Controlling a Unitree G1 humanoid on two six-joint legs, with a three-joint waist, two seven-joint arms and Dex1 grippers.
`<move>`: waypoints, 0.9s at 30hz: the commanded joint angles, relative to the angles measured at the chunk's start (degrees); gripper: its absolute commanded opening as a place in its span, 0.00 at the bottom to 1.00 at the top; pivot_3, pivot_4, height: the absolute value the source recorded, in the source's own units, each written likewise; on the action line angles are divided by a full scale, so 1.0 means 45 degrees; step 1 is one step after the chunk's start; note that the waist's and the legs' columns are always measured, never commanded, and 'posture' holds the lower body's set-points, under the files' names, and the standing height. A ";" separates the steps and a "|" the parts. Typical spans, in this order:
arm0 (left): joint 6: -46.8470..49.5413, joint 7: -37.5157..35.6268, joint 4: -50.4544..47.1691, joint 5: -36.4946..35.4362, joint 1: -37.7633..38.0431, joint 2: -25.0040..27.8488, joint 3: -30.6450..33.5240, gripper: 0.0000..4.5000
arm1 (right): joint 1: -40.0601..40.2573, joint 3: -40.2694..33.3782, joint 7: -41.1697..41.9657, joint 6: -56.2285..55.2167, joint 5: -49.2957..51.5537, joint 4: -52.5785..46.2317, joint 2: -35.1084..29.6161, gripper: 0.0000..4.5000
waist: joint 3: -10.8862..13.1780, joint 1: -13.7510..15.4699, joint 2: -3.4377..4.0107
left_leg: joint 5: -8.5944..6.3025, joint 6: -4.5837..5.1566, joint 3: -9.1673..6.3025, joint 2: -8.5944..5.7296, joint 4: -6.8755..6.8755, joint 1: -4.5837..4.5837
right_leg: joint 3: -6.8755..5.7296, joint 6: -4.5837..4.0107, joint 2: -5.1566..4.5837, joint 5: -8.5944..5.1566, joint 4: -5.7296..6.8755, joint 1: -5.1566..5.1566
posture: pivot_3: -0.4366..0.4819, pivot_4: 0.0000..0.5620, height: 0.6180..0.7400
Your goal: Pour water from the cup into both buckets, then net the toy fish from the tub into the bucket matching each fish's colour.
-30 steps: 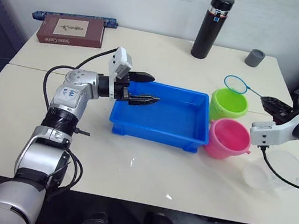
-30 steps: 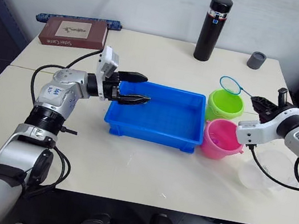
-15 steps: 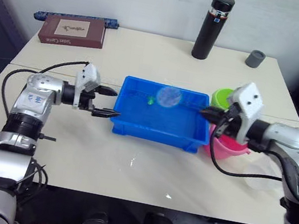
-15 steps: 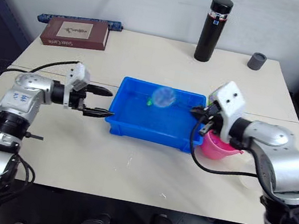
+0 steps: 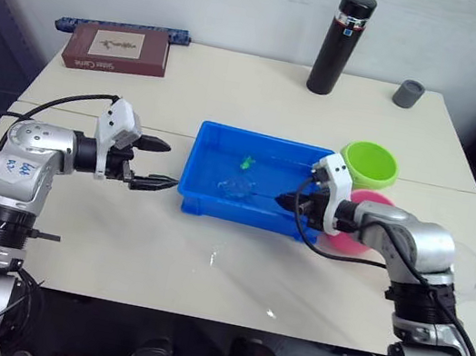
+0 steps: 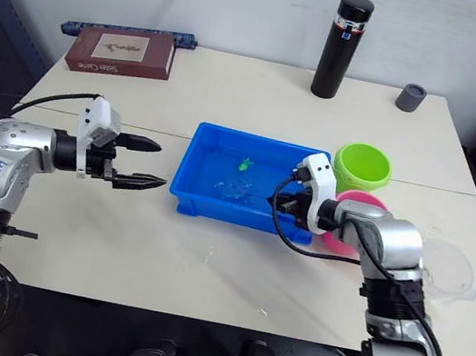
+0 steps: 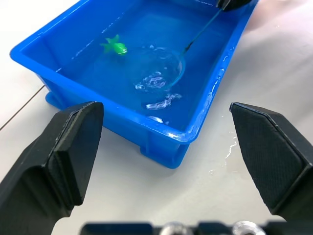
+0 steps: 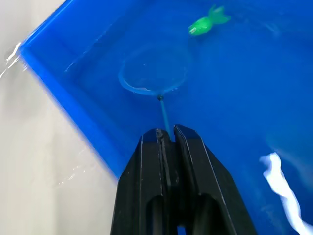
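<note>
1. On the pale surface point(image 5: 203, 273), the blue tub point(image 5: 206, 205) is sitting near the middle, with the green bucket point(image 5: 369, 164) and the pink bucket point(image 5: 346, 243) standing just beside its right end, the green one farther back.
2. Inside the tub, the net point(image 8: 154, 73) is dipping its round hoop into the water point(image 7: 156, 81), which is rippling around it.
3. One green fish point(image 7: 115, 47) is floating near the tub's far wall, apart from the hoop.
4. The right gripper point(image 8: 166, 134) is reaching over the tub's right end, its fingers clenching the net's thin handle.
5. The left gripper point(image 5: 156, 164) is hovering just left of the tub, its fingers point(image 7: 66, 147) spreading wide and grasping nothing.
6. The clear cup point(image 6: 445, 270) is resting at the right edge of the surface, past the pink bucket.
7. At the back of the surface, a black flask point(image 5: 339, 43), a small grey cap point(image 5: 407, 93) and a brown book point(image 5: 116, 49) are standing well apart from the tub.
</note>
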 commanded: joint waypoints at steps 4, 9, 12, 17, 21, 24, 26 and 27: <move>0.0126 0.0272 -0.0675 -0.0440 0.0028 -0.0012 0.0266 0.99 | -0.0475 -0.0646 -0.0334 -0.1445 -0.0313 0.0065 0.0063 0.00 | 0.0000 -0.0018 0.0000 | 0.0000 0.0000 -0.0001 0.0000 -0.0005 0.0000 | -0.0001 0.0000 -0.0004 0.0000 -0.0003 -0.0002 | 0.48 0.27 1.00; 0.0028 0.0278 -0.0007 -0.0526 -0.0664 -0.0574 0.0063 0.99 | 0.0068 -0.0767 0.0104 -0.1020 0.0135 -0.1495 -0.0525 0.00 | 0.0000 0.0013 0.0000 | 0.0000 0.0000 -0.0004 -0.0005 -0.0002 -0.0004 | -0.0005 0.0000 -0.0011 0.0000 -0.0002 -0.0001 | 0.48 0.27 1.00; -0.0159 0.0123 0.0678 -0.0446 -0.1267 -0.0953 -0.0166 0.99 | 0.0339 -0.0977 -0.0111 -0.0466 0.0354 -0.2162 -0.0716 0.00 | 0.0000 0.0013 0.0000 | 0.0000 0.0000 -0.0006 -0.0007 0.0002 -0.0008 | -0.0009 0.0001 -0.0011 0.0000 -0.0005 0.0000 | 0.48 0.27 1.00; -0.0955 -0.0223 0.2601 -0.0247 -0.2754 -0.1816 -0.0623 0.99 | 0.1405 -0.0259 0.0262 -0.1444 -0.0555 -0.3481 -0.1998 0.00 | 0.0000 0.0019 0.0000 | 0.0000 0.0000 -0.0003 -0.0020 -0.0003 -0.0006 | -0.0018 0.0002 0.0007 0.0001 -0.0005 0.0000 | 0.48 0.27 1.00; -0.1227 -0.0579 0.3716 -0.0354 -0.3606 -0.2454 -0.0722 0.99 | 0.2191 -0.0960 0.0005 -0.1281 -0.0351 -0.4873 -0.2554 0.00 | 0.0000 0.0034 0.0000 | 0.0000 0.0001 0.0000 -0.0031 0.0000 -0.0007 | -0.0011 0.0007 0.0035 0.0004 -0.0008 0.0000 | 0.48 0.27 1.00; -0.1523 -0.0858 0.4337 -0.0306 -0.4069 -0.2934 -0.0869 0.99 | 0.2767 -0.1846 -0.0116 -0.0874 -0.0023 -0.5976 -0.2981 0.00 | 0.0000 0.0016 0.0000 | 0.0000 0.0000 -0.0002 -0.0027 -0.0001 -0.0005 | -0.0010 0.0009 0.0042 0.0005 -0.0008 0.0000 | 0.48 0.27 1.00; -0.1819 -0.0990 0.4733 -0.0245 -0.4399 -0.3358 -0.1004 0.99 | 0.3181 -0.2764 -0.0315 -0.0387 0.0306 -0.6764 -0.3294 0.00 | 0.0000 0.0051 -0.0001 | 0.0000 0.0000 -0.0006 -0.0022 -0.0003 -0.0005 | -0.0014 0.0009 0.0048 0.0005 -0.0010 0.0000 | 0.48 0.27 1.00; -0.1956 -0.1024 0.4909 -0.0233 -0.4558 -0.3566 -0.1043 0.99 | 0.3344 -0.3205 -0.0408 -0.0156 0.0449 -0.7077 -0.3443 0.00 | 0.0000 0.0065 0.0000 | 0.0000 0.0000 -0.0004 -0.0020 -0.0003 -0.0004 | -0.0012 0.0009 0.0050 0.0005 -0.0010 0.0000 | 0.48 0.27 1.00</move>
